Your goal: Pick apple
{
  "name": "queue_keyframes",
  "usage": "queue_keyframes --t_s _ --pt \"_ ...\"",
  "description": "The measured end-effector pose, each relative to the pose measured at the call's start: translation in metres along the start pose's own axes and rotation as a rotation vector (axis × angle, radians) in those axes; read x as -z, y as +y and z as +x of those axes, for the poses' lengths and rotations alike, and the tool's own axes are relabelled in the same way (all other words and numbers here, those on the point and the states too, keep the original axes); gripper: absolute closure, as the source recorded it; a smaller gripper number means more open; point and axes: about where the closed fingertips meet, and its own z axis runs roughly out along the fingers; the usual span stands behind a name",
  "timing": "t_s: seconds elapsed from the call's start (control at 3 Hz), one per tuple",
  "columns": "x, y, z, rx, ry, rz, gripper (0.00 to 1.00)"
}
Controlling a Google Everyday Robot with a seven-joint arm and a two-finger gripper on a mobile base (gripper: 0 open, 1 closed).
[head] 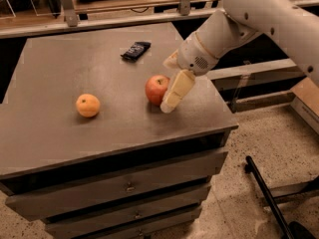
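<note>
The red apple (155, 87) sits on the grey cabinet top (60, 73), right of centre. My gripper (164, 94) reaches down from the white arm at the upper right and is at the apple's right side. One cream finger (176, 89) lies against the apple's front right, its tip hanging just above the table. The other finger shows only as a stub behind the apple. The fingers stand apart, open, with the apple partly between them and still resting on the top.
An orange citrus fruit (87, 105) lies left of the apple. A small black packet (135, 50) lies at the back. The cabinet's right edge is close to the apple. Drawers are below, a railing behind, and a black bar (266, 195) lies on the floor.
</note>
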Motion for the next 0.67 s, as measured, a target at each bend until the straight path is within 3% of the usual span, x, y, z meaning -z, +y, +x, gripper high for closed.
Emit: queue_keyframes --t_s 0.33,0.67 --pt "-0.0088 -0.0005 0.0006 -0.001 -0.021 -0.011 0.0" --pt "-0.0107 -0.0001 -0.0002 0.0 -0.021 -0.014 0.17"
